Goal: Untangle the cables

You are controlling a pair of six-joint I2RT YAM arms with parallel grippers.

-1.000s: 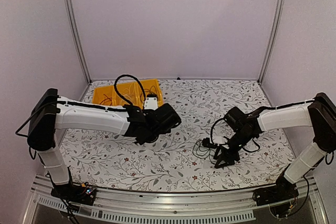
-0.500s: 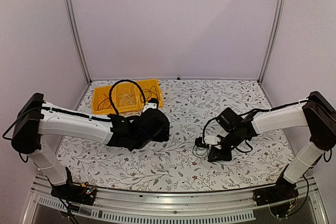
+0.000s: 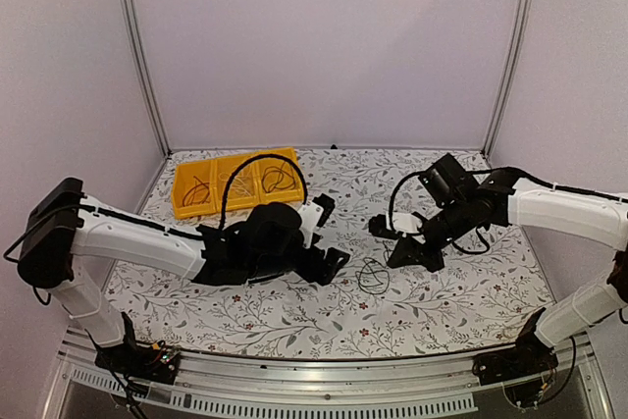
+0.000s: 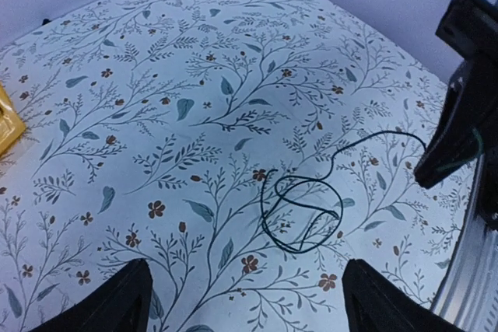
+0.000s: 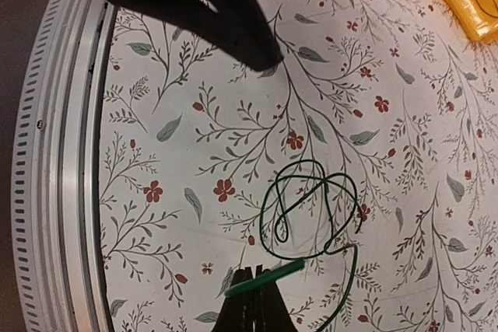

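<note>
A thin green cable [image 3: 373, 277] is laid in a small loose coil on the floral bench [image 3: 471, 306], slightly right of centre and towards the near edge. The coil is roughly round, so no clear long axis is shown. A single tail is led out of it to the right and away from the near edge, up to the right gripper [image 5: 250, 293]. There the jaws are brought together and the cable's bright green end is pinched at their tips.

The right arm is stretched in from the right side, with its wrist tilted down and to the left, so that the tips are held just right of the coil.

The left arm is reached low across the bench from the left, its forearm nearly level. The left gripper [image 3: 331, 234] is pointed right towards the coil, with its jaws spread wide apart and nothing held between them.

Other cables [image 3: 278, 179] are seen in the compartments of a yellow tray [image 3: 179, 198] at the far left.
</note>
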